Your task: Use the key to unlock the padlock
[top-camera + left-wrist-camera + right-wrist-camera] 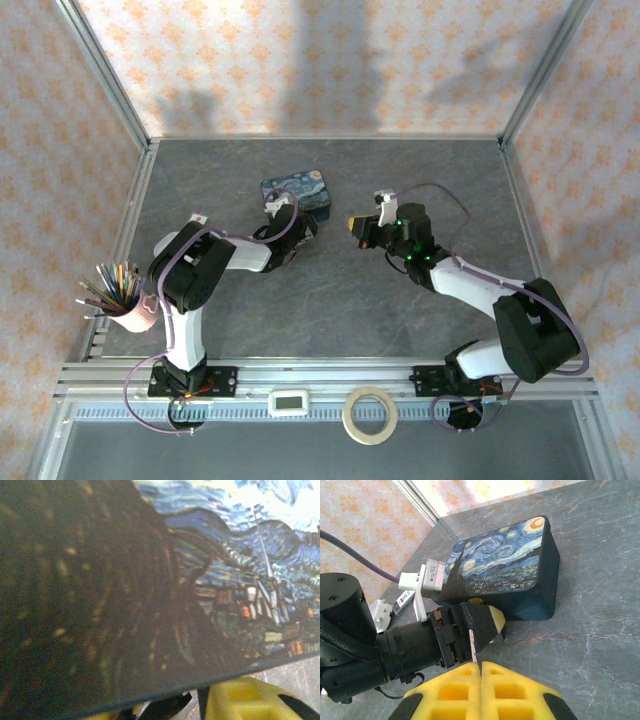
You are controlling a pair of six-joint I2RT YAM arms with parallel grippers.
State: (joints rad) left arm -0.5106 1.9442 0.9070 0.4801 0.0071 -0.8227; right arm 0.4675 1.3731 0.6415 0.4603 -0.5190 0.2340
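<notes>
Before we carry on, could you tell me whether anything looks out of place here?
Nothing spilled or damaged. The blue tin sits slightly askew to the table edges; the right gripper pinches a thin silvery key.

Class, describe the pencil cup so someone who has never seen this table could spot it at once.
Start at the grey table and go to its near left edge, just left of the left arm. There stands a pink cup bristling with coloured pencils. Unlike the tape roll and white device on the front rail, it holds things that fan out.
</notes>
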